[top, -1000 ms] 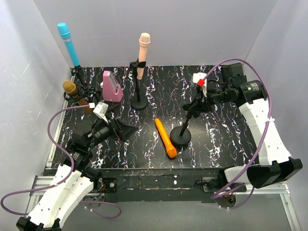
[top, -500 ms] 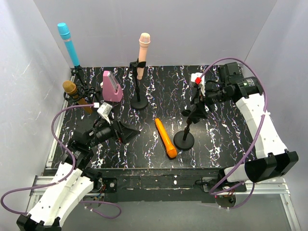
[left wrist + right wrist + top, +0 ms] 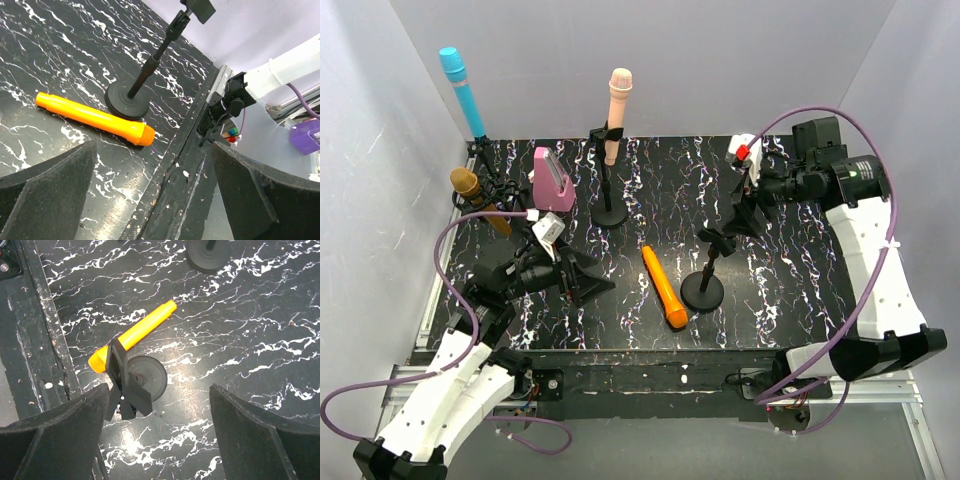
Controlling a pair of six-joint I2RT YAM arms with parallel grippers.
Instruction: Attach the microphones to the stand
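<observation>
Orange mic (image 3: 663, 287) is lying flat on the desk (image 3: 790, 290) just left of the empty stand (image 3: 703, 290). The peach mic (image 3: 618, 100), gold mic (image 3: 470, 188) and cyan mic (image 3: 460, 90) are all up on other stands well off to its back-left. Right fingers (image 3: 50, 440) are spread wide with nothing in them, hovering by that stand's clip. Left fingers (image 3: 45, 200) are gaping and empty too, on the other side of the orange mic from the stand.

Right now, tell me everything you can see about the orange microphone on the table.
The orange microphone is a slim, smooth, plastic-looking stick, one colour throughout, with a rounded head. It lies flat on the black marbled table, head toward the near edge, close beside the round base of the empty stand. Nothing holds it.
</observation>
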